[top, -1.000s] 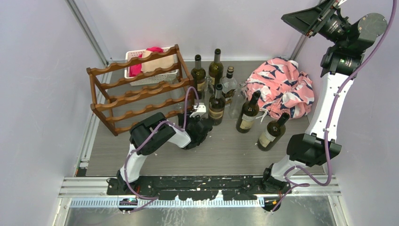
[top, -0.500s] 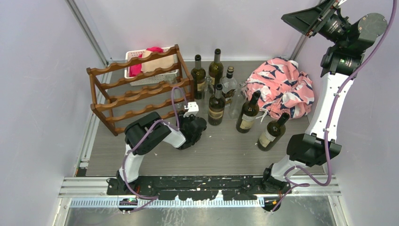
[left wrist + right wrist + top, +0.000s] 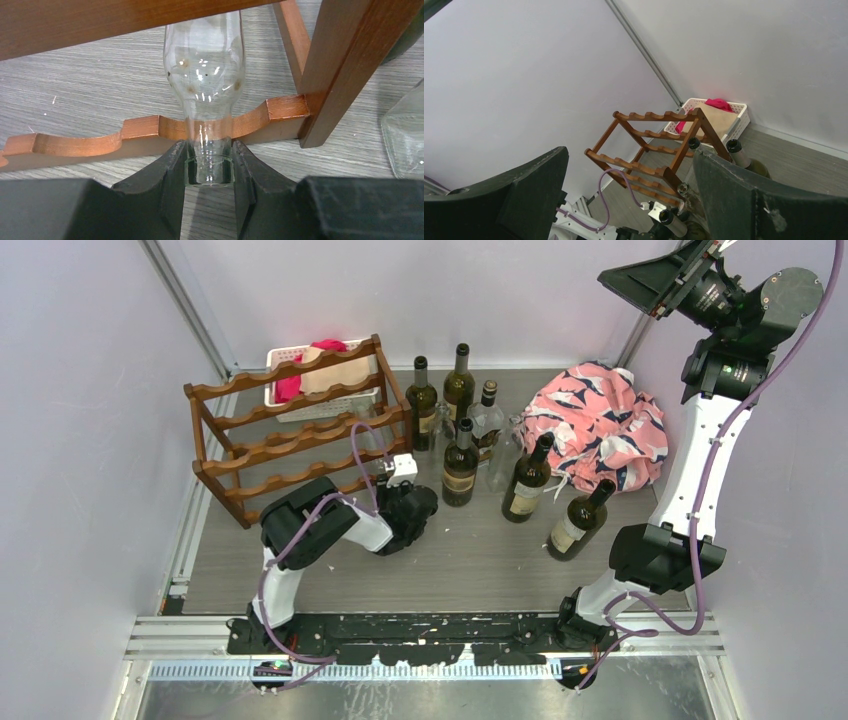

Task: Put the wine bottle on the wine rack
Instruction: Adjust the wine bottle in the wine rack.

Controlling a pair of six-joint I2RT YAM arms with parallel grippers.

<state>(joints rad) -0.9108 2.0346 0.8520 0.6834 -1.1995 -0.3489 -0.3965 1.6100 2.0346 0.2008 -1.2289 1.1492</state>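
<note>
The dark reddish-brown wine rack [image 3: 290,435] stands at the back left; it also shows in the right wrist view [image 3: 649,150]. My left gripper [image 3: 388,485] reaches low at its right end. In the left wrist view my left gripper [image 3: 208,152] is shut on the neck of a clear glass wine bottle [image 3: 205,65]. The bottle lies inside the rack's bottom tier, its neck resting in a scallop of the front bottom rail [image 3: 100,140]. My right gripper [image 3: 650,280] is raised high at the back right, and the right wrist view shows it [image 3: 631,190] open and empty.
Several dark wine bottles [image 3: 460,465] and a clear one [image 3: 505,455] stand right of the rack. A pink patterned cloth [image 3: 600,425] lies at the back right. A white slotted basket [image 3: 300,360] with cloths sits behind the rack. Walls close in on both sides.
My left gripper has turned a little at the rack's right end, holding the clear bottle in the bottom tier. The right arm has not moved.
</note>
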